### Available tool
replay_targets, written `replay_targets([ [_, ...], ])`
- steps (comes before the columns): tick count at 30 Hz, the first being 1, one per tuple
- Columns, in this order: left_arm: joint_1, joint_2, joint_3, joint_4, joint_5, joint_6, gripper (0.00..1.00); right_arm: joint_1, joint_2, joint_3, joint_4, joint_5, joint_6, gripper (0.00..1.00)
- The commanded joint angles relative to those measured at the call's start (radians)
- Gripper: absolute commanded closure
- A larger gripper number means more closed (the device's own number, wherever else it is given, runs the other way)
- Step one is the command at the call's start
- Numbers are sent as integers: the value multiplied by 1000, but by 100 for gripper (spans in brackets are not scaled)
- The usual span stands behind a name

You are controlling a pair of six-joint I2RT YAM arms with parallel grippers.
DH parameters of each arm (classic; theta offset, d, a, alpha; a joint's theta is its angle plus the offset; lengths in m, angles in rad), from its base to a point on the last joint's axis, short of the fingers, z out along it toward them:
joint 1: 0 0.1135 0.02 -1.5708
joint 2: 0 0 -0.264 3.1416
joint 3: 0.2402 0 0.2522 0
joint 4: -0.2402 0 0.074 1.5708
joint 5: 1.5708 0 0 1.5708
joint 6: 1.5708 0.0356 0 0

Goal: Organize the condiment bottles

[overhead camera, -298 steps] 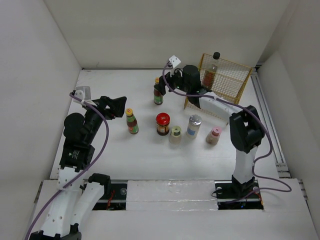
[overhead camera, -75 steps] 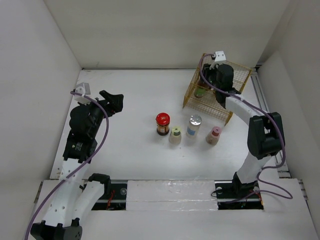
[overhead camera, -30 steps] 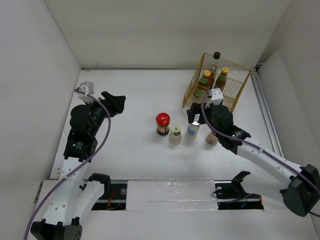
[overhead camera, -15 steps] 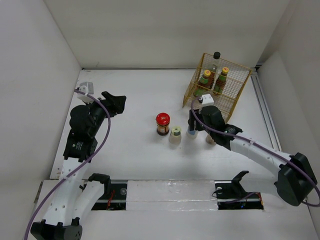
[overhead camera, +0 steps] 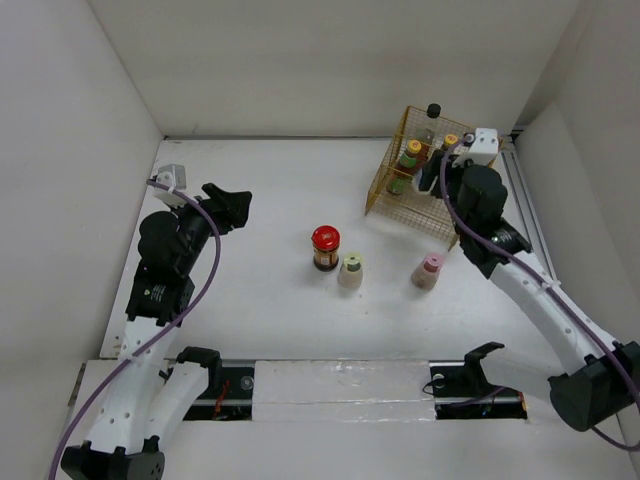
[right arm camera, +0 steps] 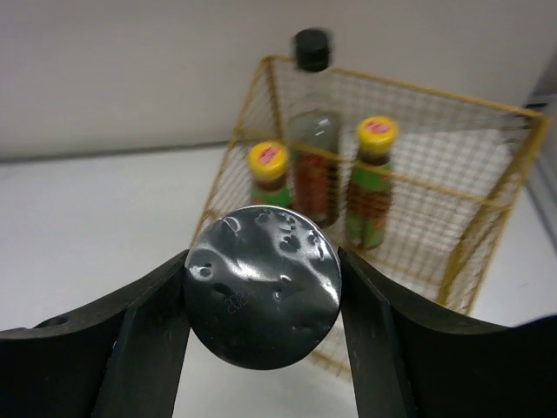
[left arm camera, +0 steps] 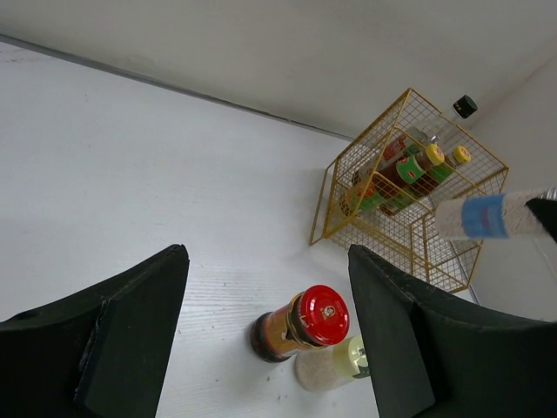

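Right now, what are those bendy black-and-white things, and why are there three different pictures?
They are two robot arms with pinching fingers. One picture looks down from above; the other two come from little cameras on each wrist. The left gripper is open and empty. The right gripper pinches a silver-topped shaker near the yellow wire basket, where two yellow-capped bottles and a black-capped bottle stand. On the table stand a red-lidded jar, a green-topped shaker and a pink-topped shaker.
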Motion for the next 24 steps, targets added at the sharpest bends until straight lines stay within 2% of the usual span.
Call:
replay_targets([
  [1,3,-22,10,42,-1,12,30,-106,56,78,131,-37,-30,61],
  [6,3,-13,10,42,11,12,30,-255,131,135,185,-198,-30,63],
  [10,3,-22,10,42,11,12,30,-298,182,189,225,-241,-30,63],
  [18,3,-22,10,42,0,12,30,-308,335,235,248,-313,-30,63],
  [24,3,-13,10,42,0,12,30,-297,401,195,248,-315,-21,63],
])
